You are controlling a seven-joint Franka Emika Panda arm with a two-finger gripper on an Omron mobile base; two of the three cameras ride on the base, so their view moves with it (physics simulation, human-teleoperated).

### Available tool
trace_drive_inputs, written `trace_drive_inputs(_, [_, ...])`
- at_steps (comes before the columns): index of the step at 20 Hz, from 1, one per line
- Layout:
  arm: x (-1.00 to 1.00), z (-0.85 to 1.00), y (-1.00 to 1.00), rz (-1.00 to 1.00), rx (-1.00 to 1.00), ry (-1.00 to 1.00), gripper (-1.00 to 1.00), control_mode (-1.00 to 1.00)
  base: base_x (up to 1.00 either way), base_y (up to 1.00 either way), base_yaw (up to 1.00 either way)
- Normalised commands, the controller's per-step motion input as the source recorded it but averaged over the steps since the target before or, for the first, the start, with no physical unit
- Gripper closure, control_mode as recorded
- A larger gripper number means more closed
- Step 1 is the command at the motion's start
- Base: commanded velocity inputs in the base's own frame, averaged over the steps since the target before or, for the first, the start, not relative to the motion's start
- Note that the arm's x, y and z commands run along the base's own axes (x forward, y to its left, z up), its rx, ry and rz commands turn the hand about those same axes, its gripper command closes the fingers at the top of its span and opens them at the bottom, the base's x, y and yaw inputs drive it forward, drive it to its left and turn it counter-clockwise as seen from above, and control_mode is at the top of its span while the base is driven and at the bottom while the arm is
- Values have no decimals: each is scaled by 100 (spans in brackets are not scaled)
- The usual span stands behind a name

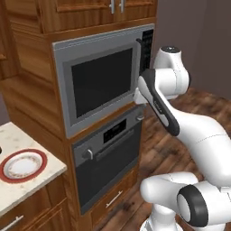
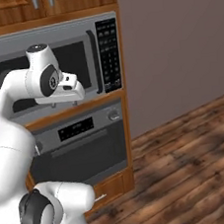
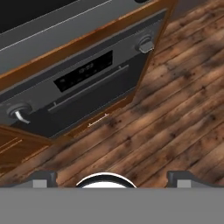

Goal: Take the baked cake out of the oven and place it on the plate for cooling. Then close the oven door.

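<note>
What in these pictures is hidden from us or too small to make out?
- The baked cake: nowhere to be seen; the oven door is shut in every view, hiding the oven's inside.
- The plate: its left edge is cut off by the left base view's border.
- The oven display: characters too small to read in the hand view.
- The microwave keypad: labels too small in the right base view.
</note>
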Motion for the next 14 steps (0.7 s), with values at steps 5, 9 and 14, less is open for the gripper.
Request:
trace_drive_inputs(5, [0, 0, 0, 0, 0, 0, -100, 100, 0, 73, -38])
trace_drive_inputs(9, [0, 0, 0, 0, 0, 0, -100, 100, 0, 52, -31])
trace_drive_inputs(14, [0, 0, 0, 0, 0, 0, -100, 100, 0, 39, -23])
